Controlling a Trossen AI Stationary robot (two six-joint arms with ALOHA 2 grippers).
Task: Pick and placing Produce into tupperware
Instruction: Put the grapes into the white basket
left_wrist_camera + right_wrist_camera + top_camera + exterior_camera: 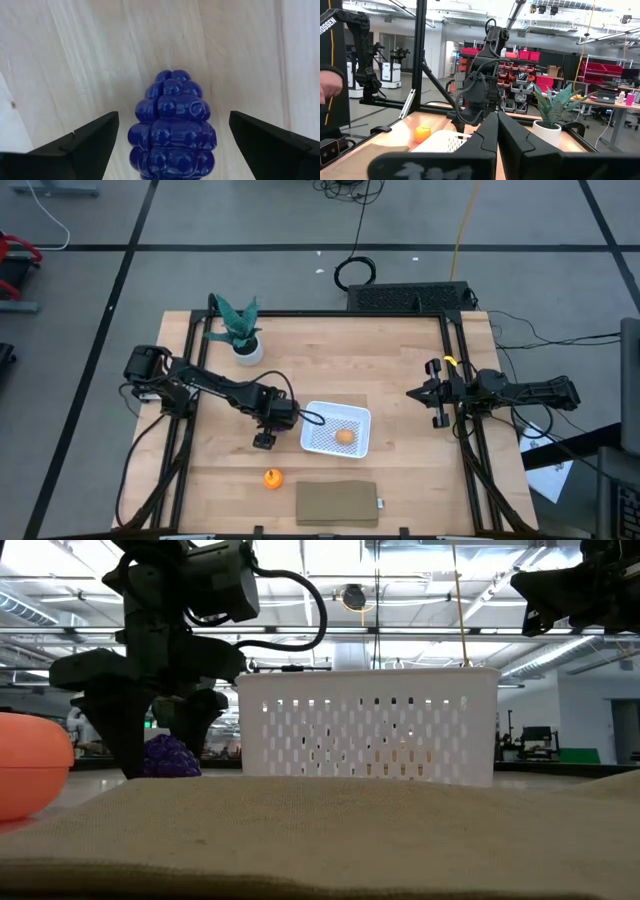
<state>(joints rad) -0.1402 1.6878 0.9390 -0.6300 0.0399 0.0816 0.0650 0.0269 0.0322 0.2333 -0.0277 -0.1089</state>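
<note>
I had the left gripper (264,439) low over the worktop (400,350), just left of the white tupperware (357,417), its jaws spread wide on either side of the purple cluster (172,130). In the left wrist view the cluster sat upright between the two fingers (82,145), with bare wood showing on both sides, so nothing was gripped yet.

The tan-yellow lump (344,436) already lay inside the tupperware. The orange ball (272,478) rested on the worktop nearer to me, a little left of the brown slab (337,503). The right gripper (432,393) waited at the right edge with its jaws pressed together, and the potted plant (242,335) stood at the far left.

My worry was the close itself. The cluster is knobbly and rounded, so I judged that fingers meeting it off-centre or too high could squeeze it out sideways and send it rolling. It also looked slightly nearer one finger than the other, which could nudge it before both sides made contact.

The second risk was the short carry. The tupperware wall stood right beside the gripper, and a lift that stayed too low could clip the rim, shift the container, or knock the piece free. Sweeping towards me could also disturb the orange ball.
</note>
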